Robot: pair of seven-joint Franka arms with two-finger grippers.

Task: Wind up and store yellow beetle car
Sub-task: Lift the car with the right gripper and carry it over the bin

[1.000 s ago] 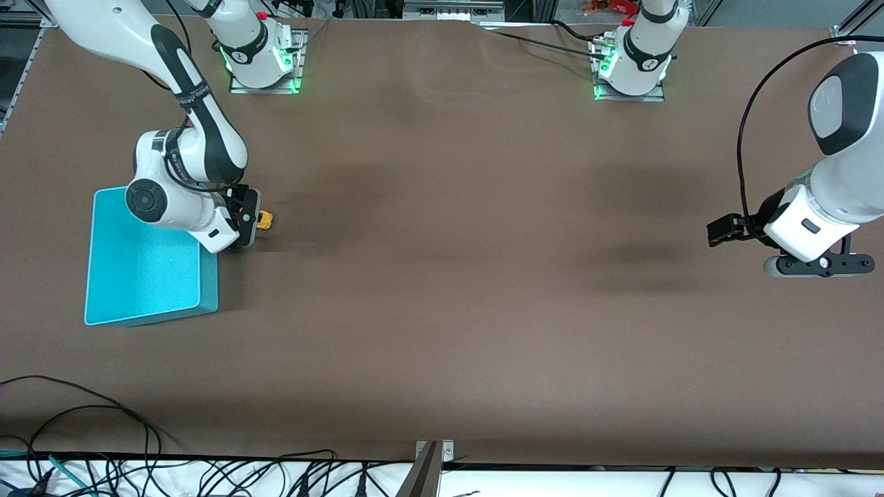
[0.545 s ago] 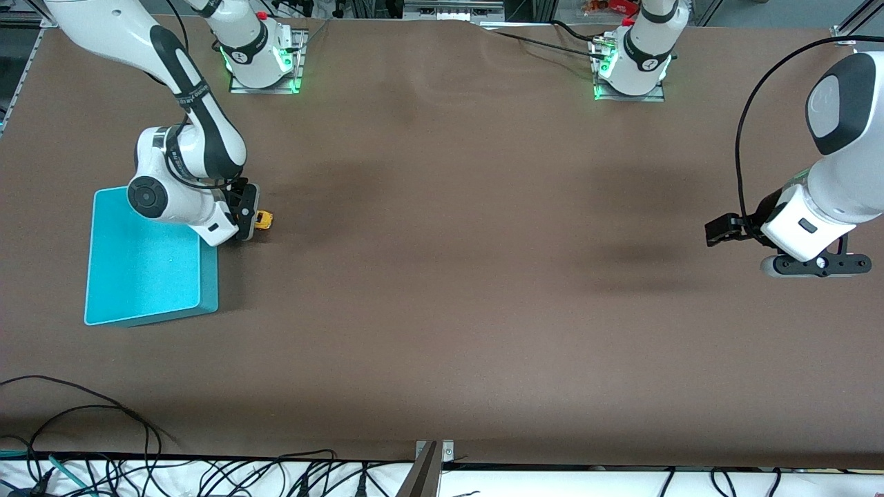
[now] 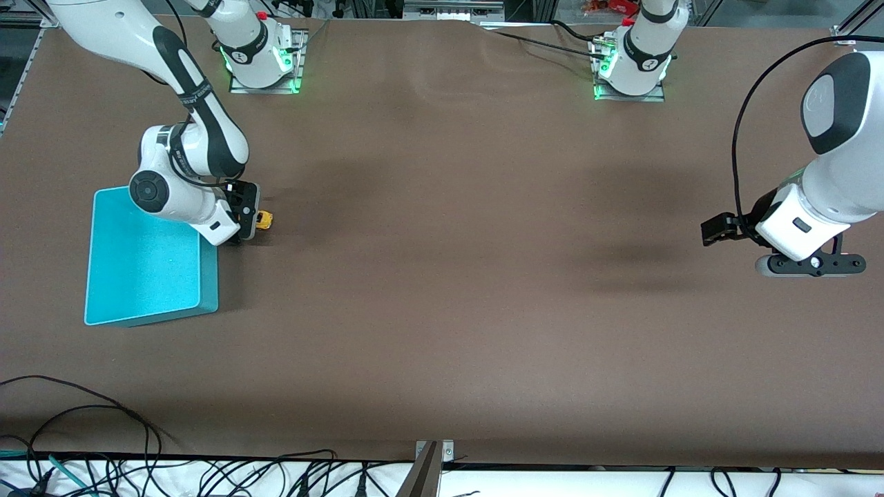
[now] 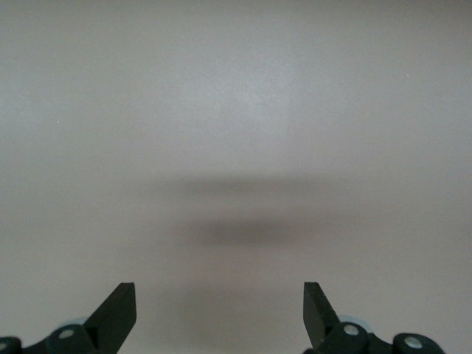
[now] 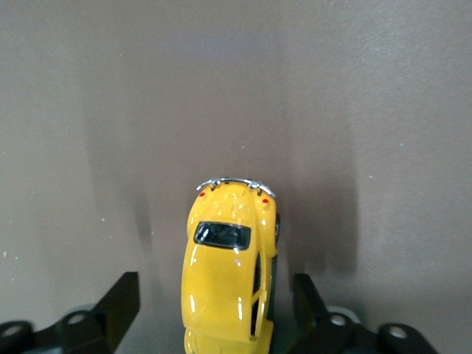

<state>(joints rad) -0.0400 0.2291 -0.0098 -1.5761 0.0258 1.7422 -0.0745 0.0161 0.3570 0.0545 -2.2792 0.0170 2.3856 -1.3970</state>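
The bin (image 3: 145, 259) lay nearest to me, on the surface (image 3: 442, 290) just beside the right tool (image 3: 250, 215) and a little below it as I looked. That tool was down low over the car (image 3: 264, 220), which stood on its wheels on the surface, outside the bin. From the wrist, the car (image 5: 230, 273) sat between the two fingers (image 5: 118, 302), which stood apart with a gap showing on each side of the yellow body; nothing was clamped yet. The car was not quite centred, lying a touch closer to one finger than the other.

That looked to me like the weak spot. If the fingers came together unevenly, the nearer one could nudge the car first and roll or skew it on its wheels before the other arrived, leaving a crooked pinch on the rounded, glossy shell. Such a grip could slip when the car was pulled back to wind it, or let it squirt free. With the bin wall so close, a loose car could also bump against it instead of going in.

Well away, toward the other end of the surface, the left tool (image 3: 718, 229) hung waiting above bare surface, its fingers (image 4: 118, 313) spread wide and holding nothing.
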